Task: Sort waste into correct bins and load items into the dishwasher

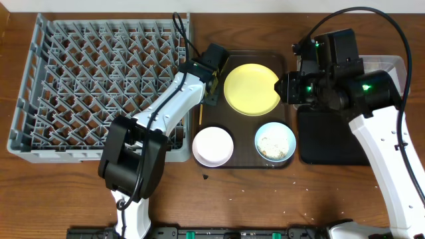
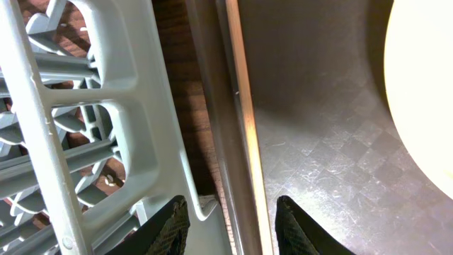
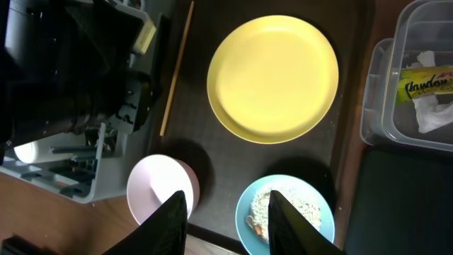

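Left gripper (image 2: 232, 209): spread astride the left rim of the brown serving tray (image 1: 244, 129), with a chopstick (image 3: 177, 71) lying unpinched between the fingers; probably lined up so the stick can be closed on.
Right gripper (image 3: 226, 205): spread and empty, held above the tray's right side, likely out of the left arm's way.
Yellow plate (image 1: 252, 89): on the tray's far half, not yet loaded.
Food scraps (image 1: 272, 143): in the light blue bowl (image 1: 292, 133), at the tray's near right corner.
Wrapper (image 3: 428, 81): already binned in the clear box (image 3: 382, 106), right of the tray.

The right arm (image 1: 382, 139) is hiding most of the clear box (image 1: 400, 64). The left wrist view's edge is cutting off the yellow plate (image 2: 425, 78).
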`<control>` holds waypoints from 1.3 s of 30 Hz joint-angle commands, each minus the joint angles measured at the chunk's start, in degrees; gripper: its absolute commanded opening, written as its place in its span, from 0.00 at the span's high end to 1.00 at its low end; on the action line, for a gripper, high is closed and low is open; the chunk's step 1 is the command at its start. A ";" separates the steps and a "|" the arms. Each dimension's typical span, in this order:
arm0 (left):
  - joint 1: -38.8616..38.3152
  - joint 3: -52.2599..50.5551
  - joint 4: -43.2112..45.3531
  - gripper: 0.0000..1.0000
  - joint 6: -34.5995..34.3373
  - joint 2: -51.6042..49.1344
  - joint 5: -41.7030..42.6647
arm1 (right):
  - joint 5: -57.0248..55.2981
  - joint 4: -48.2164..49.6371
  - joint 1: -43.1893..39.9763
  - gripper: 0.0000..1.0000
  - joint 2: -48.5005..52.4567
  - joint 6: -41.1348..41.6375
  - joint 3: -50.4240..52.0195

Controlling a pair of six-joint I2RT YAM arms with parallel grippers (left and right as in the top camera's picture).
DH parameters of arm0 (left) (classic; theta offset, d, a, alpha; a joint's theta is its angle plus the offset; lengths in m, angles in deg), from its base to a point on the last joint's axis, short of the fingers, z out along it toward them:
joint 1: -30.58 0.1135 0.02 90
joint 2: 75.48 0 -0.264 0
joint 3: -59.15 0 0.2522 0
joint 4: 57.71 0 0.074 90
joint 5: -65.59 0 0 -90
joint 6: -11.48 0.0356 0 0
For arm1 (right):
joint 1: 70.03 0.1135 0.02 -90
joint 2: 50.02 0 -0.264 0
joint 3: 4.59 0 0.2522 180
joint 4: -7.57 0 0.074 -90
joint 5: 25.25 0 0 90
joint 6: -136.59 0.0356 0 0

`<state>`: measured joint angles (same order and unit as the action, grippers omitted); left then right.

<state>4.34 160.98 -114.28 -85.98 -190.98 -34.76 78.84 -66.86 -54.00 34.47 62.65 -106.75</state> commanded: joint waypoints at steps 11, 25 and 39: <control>3.37 -0.59 -1.09 0.58 0.35 0.09 -3.21 | -0.33 -0.70 -0.22 0.65 0.15 -0.48 -0.31; 0.83 -0.52 3.93 0.53 -0.09 0.07 9.55 | -0.31 -0.87 -0.22 0.65 0.15 -0.48 -0.31; -1.22 -0.52 9.16 0.53 -0.07 -4.04 -1.09 | -0.31 -0.85 -0.22 0.65 0.17 -0.48 -0.31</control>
<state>2.94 160.74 -105.45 -86.00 -191.88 -34.02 78.84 -67.71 -54.00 34.47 62.65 -106.75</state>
